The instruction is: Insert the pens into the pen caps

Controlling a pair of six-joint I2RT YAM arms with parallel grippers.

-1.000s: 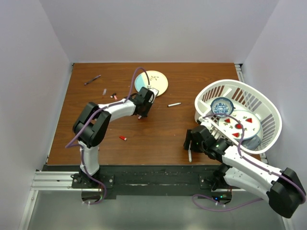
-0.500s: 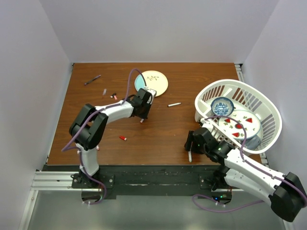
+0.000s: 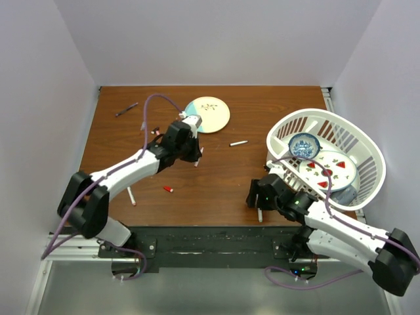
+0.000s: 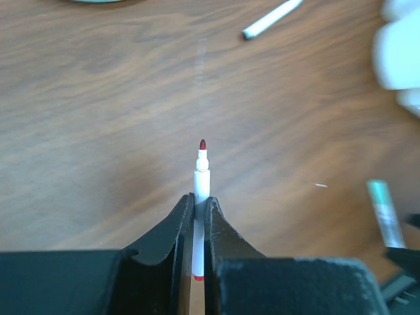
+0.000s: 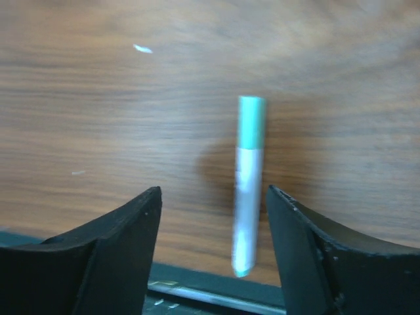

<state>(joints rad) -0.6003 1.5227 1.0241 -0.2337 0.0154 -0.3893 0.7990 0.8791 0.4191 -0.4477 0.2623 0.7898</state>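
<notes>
just pinched a red-tipped pen (image 4: 201, 172) in left gripper (image 4: 199, 200), ready for capping, hovering right gripper (image 5: 213, 197) wide over a green-capped pen (image 5: 248, 190).

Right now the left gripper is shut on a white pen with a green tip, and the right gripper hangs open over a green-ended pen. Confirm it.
Wrong in one point: the white pen in the left gripper has a red tip, not green; the left wrist view shows it. The right gripper does hang open over the green-ended pen.
</notes>
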